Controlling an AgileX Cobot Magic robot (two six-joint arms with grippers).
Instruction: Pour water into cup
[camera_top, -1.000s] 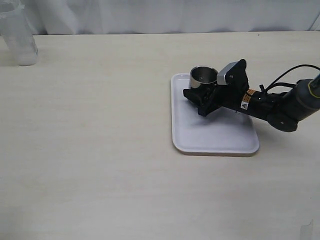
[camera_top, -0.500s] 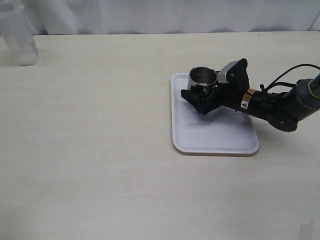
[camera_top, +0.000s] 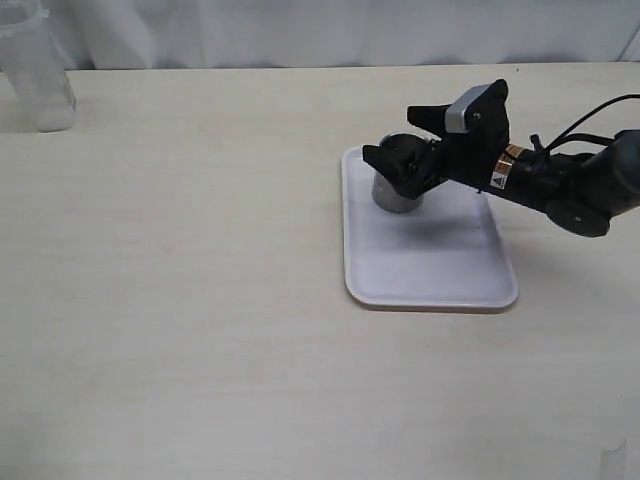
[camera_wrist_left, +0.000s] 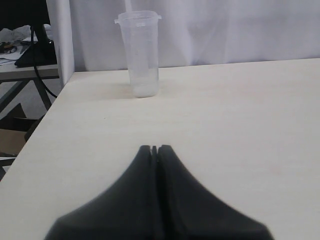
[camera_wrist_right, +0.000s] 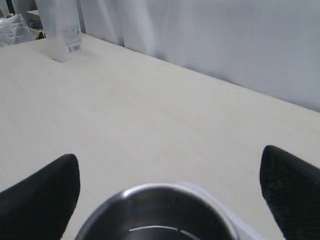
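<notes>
The steel cup (camera_top: 397, 196) stands upright on the far left part of the white tray (camera_top: 430, 270). My right gripper (camera_top: 408, 138) is open just above the cup, with one finger on each side of its rim and touching nothing. In the right wrist view the cup's rim (camera_wrist_right: 165, 192) lies between the wide-apart fingertips (camera_wrist_right: 47, 192); I cannot tell whether there is water inside. My left gripper (camera_wrist_left: 155, 149) is shut and empty over the bare table, and does not show in the exterior view. The water is too faint to make out.
A tall translucent plastic beaker (camera_top: 35, 70) with a label stands at the far left corner of the table; it also shows in the left wrist view (camera_wrist_left: 140, 52) and the right wrist view (camera_wrist_right: 62, 30). The table's left edge (camera_wrist_left: 35, 145) runs beside the left gripper.
The right gripper was shut on the cup; it has let go, opened and risen a little. The cup now stands on the tray.
</notes>
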